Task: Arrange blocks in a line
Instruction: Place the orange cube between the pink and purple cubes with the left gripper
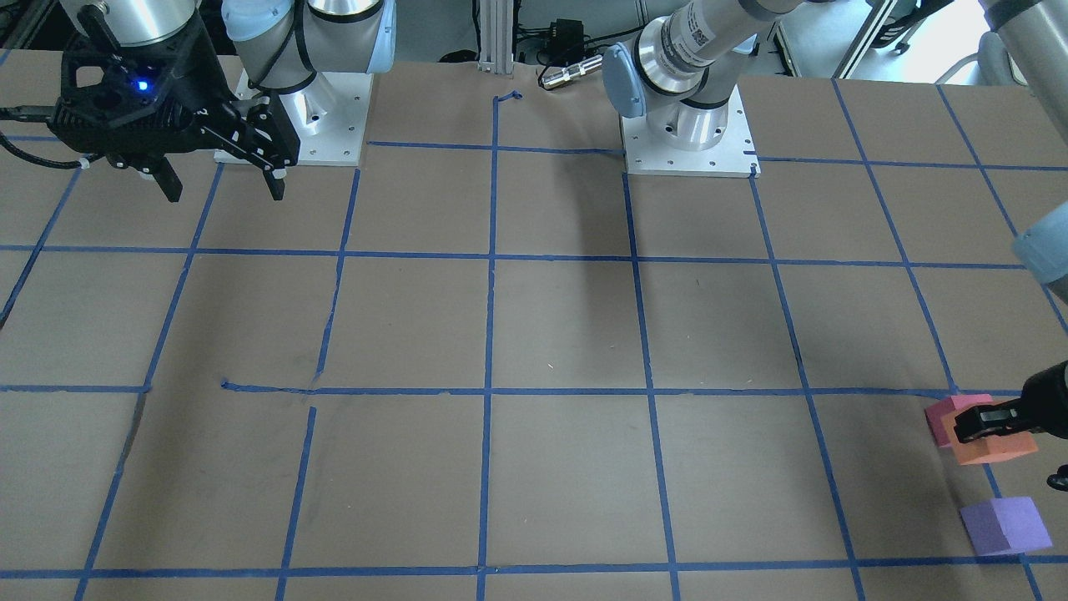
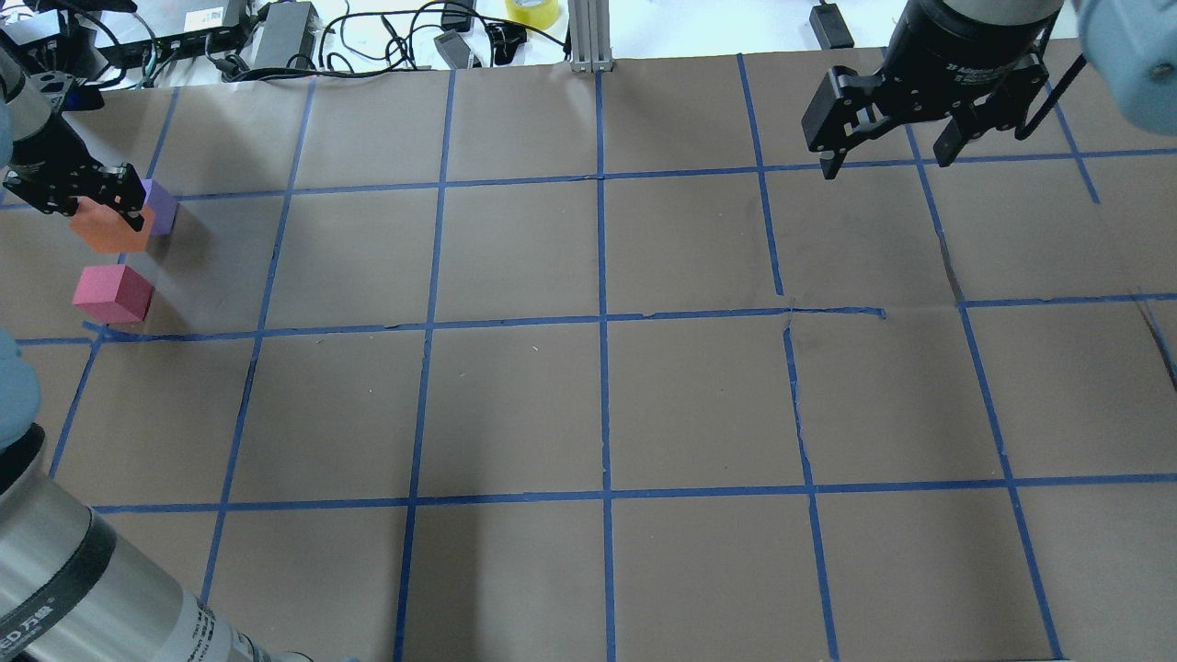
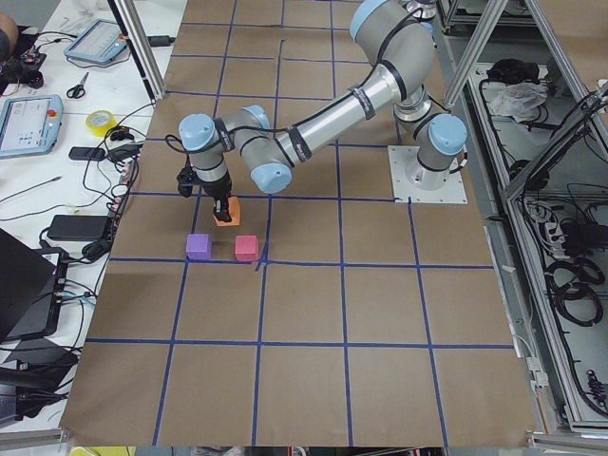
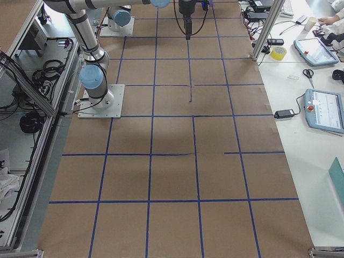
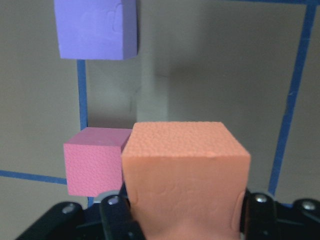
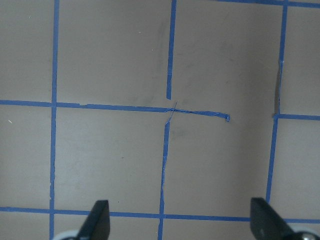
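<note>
My left gripper (image 2: 101, 210) is shut on the orange block (image 2: 112, 233) and holds it a little above the table at the far left. The purple block (image 2: 162, 206) lies just beyond it and the reddish-pink block (image 2: 112, 294) just nearer. The left wrist view shows the orange block (image 5: 185, 175) between the fingers, with the reddish-pink block (image 5: 94, 161) and the purple block (image 5: 96, 29) on the table below. My right gripper (image 2: 890, 164) is open and empty, high over the right side of the table.
The brown table (image 2: 598, 405) carries a grid of blue tape lines. Cables, power bricks and a tape roll (image 2: 531, 11) lie beyond its far edge. The arm bases (image 1: 688, 138) are bolted on at the robot's side.
</note>
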